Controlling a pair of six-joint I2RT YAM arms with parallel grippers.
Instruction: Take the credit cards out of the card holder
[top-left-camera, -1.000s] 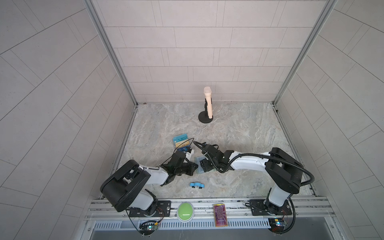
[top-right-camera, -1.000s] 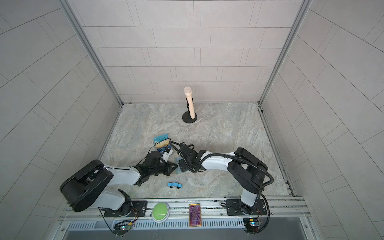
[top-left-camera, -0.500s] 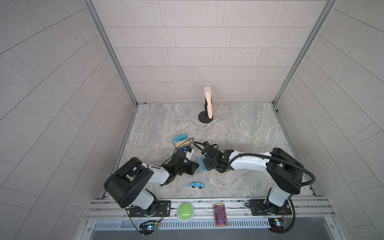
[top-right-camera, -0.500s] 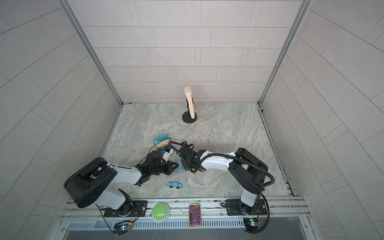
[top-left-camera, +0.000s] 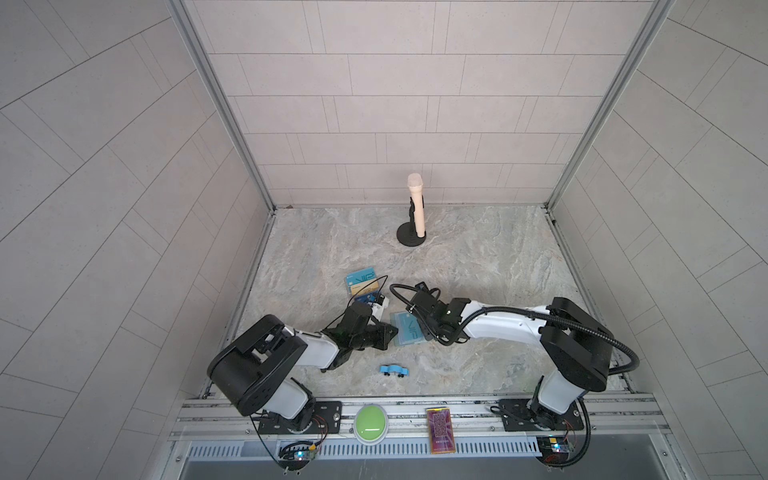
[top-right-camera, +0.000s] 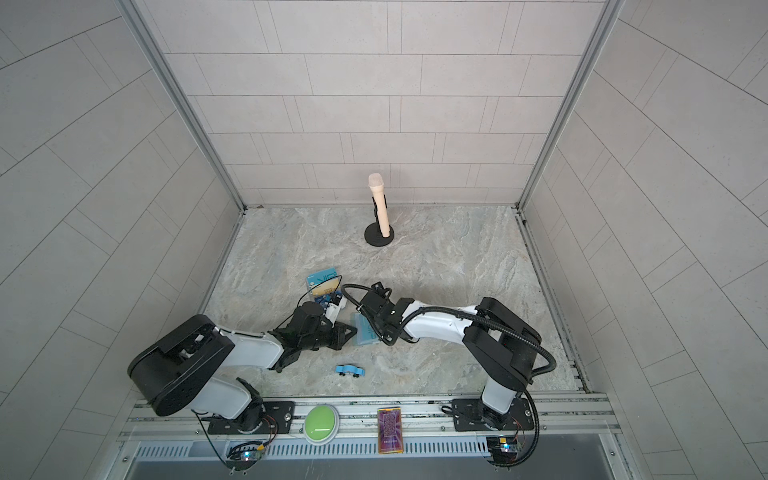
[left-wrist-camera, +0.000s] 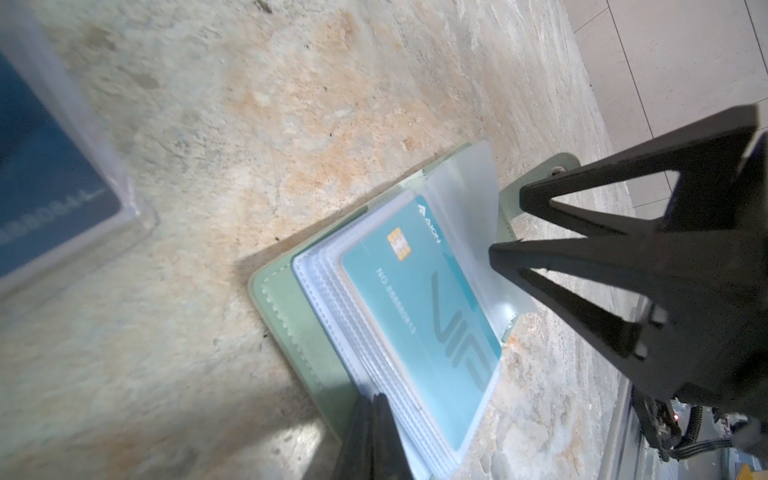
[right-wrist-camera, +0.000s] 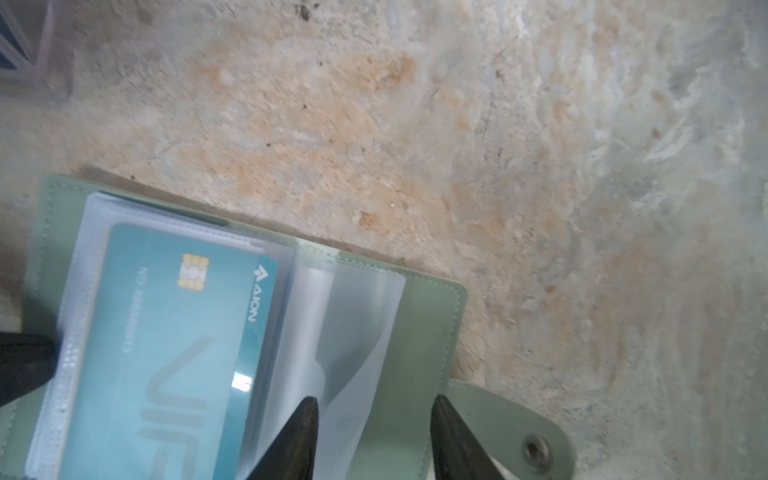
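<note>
Both of my grippers are down at the card holder (top-left-camera: 409, 332), which lies open on the table (top-left-camera: 478, 266) between them, toward the front.

My left gripper (left-wrist-camera: 372, 409) has its fingers pressed together at the edge of the stack of clear sleeve pages. Whether it nips a page or only pins the stack, I cannot tell. My right gripper (right-wrist-camera: 374, 405) has its jaws apart, straddling a loose sleeve page (right-wrist-camera: 357, 316) and the rim of the mint cover, close to the snap tab (right-wrist-camera: 528, 440). Nothing is pinched there yet.

One credit card (right-wrist-camera: 166, 332), teal with a chip, sits in the top sleeve on the left gripper's side. I judge it light, thin and stiff with a glossy face, so a flat pinch would tend to slide off. The long side by the fold looks like the place to take hold, nipping the card's edge and not the plastic over it. The sleeve is soft, floppy and slick, and would likely buckle or come along. The holder itself looks light enough to lift with the card unless my left side keeps it down. Whether the other sleeves hold more cards is hidden.

Just beyond the holder stands a clear acrylic stand (top-left-camera: 360, 282) with its own cards. Well back, a microphone (top-left-camera: 415, 208) stands upright.
</note>
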